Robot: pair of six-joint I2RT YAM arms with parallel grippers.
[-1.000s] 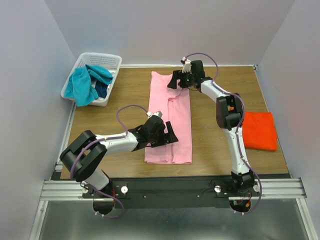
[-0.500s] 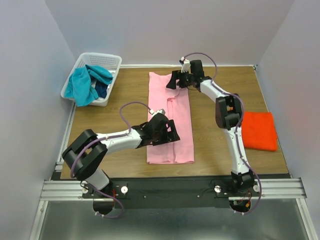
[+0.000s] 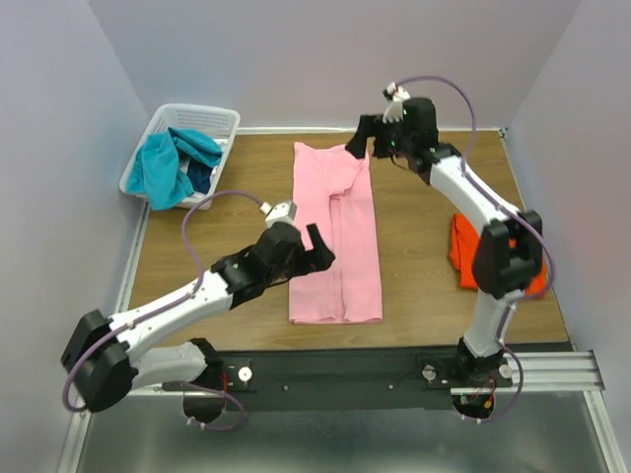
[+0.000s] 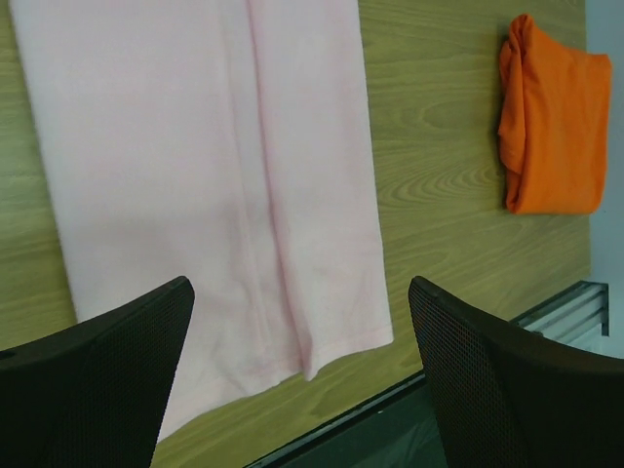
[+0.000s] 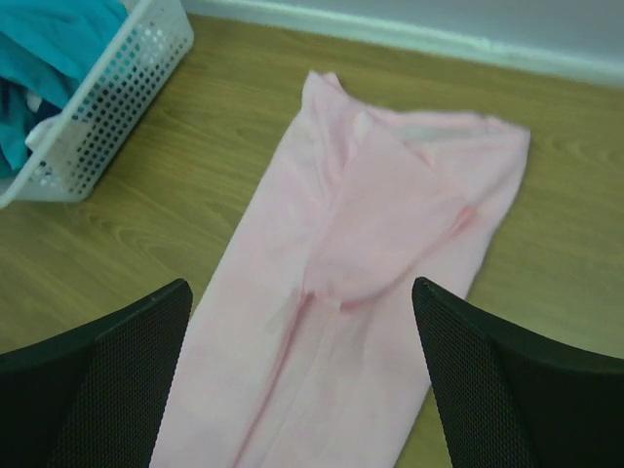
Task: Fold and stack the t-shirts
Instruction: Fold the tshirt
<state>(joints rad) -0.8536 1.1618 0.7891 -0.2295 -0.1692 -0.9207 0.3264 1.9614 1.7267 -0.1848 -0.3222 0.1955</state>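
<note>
I see the long light pink cloth t-shirt (image 3: 336, 232) running near to far, my left claw (image 3: 318, 248) by its near half, my right claw (image 3: 361, 139) above its far end, both open and empty.

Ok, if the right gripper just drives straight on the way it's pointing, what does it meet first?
Most likely the back wall: the open right gripper points more level than down, over the folded far end of the pink t-shirt. Nothing shows in between, though depth is hard to judge.
</note>
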